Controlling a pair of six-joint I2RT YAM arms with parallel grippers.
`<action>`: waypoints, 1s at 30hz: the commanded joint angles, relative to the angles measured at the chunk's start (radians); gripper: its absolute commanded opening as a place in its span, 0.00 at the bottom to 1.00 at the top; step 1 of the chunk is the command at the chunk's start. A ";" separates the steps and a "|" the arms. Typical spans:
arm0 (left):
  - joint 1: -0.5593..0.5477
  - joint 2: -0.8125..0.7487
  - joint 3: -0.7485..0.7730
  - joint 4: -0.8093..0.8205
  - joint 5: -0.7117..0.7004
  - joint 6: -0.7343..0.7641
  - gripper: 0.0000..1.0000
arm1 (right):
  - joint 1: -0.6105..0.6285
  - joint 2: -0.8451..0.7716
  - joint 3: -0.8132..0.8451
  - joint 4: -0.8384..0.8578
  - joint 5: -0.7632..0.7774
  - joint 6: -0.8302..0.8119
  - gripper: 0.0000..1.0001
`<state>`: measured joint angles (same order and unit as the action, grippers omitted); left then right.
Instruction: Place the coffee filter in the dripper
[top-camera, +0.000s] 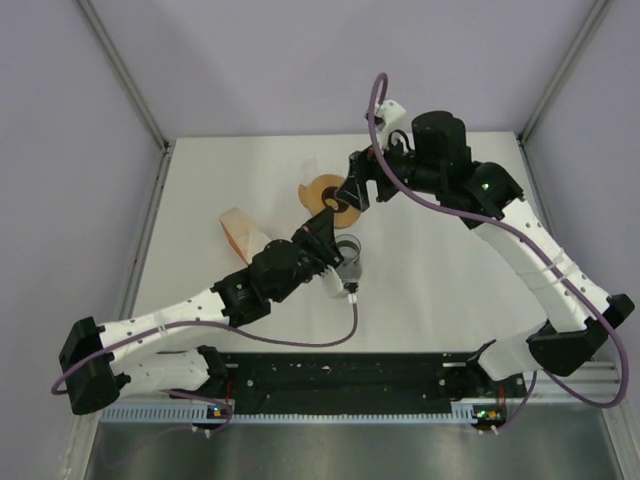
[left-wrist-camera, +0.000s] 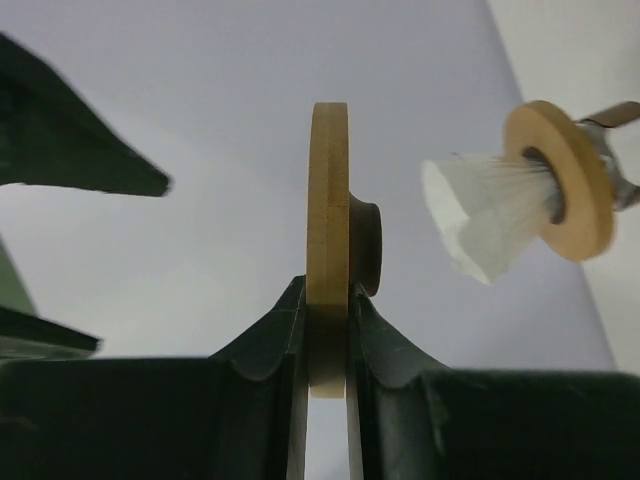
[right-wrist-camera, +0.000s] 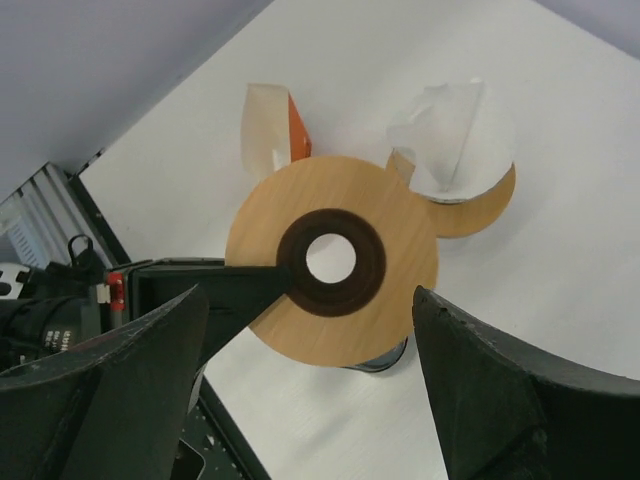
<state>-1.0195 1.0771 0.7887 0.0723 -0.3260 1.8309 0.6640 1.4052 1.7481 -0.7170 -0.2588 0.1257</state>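
Left wrist: wooden dripper disc stands edge-on, pinched between fingers.

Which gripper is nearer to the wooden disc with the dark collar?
Left. The left gripper pinches the wooden disc by its edge; the right gripper, open, faces its flat side.
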 joint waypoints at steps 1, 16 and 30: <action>-0.007 -0.039 -0.043 0.500 0.082 0.232 0.00 | 0.026 0.014 -0.001 -0.015 0.050 -0.028 0.82; -0.005 -0.094 -0.091 0.446 0.120 0.212 0.00 | 0.026 0.136 0.062 -0.021 0.105 -0.020 0.49; 0.062 -0.036 0.190 0.097 -0.270 -0.279 0.98 | -0.024 0.087 -0.058 -0.044 0.208 -0.017 0.00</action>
<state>-1.0096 1.0336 0.7975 0.2806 -0.3965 1.8328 0.6662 1.5459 1.7256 -0.7658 -0.0639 0.1192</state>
